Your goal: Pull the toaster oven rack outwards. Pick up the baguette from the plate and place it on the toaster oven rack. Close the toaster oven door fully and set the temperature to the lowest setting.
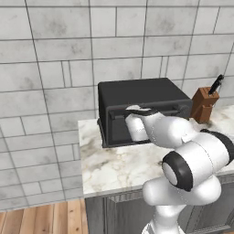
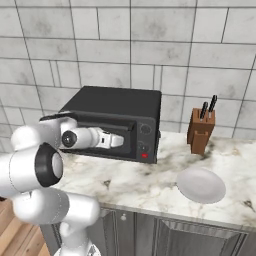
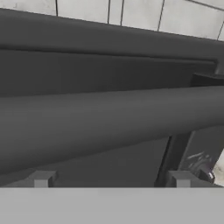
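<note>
Gripper (image 3: 111,179) jaws are spread wide with nothing pinched, tips parked right up against the long bar handle (image 3: 109,122) of the toaster oven door (image 2: 107,137). Going left to right: the black toaster oven (image 1: 137,98) is sat at the far left of the marble counter (image 1: 119,167) against the tiled wall, door looks pretty much shut, control strip with red light (image 2: 144,155) on its right side. Further right, a wooden knife block (image 2: 201,131) is seen by the wall, and a white plate (image 2: 201,185) nearer the front edge.
</note>
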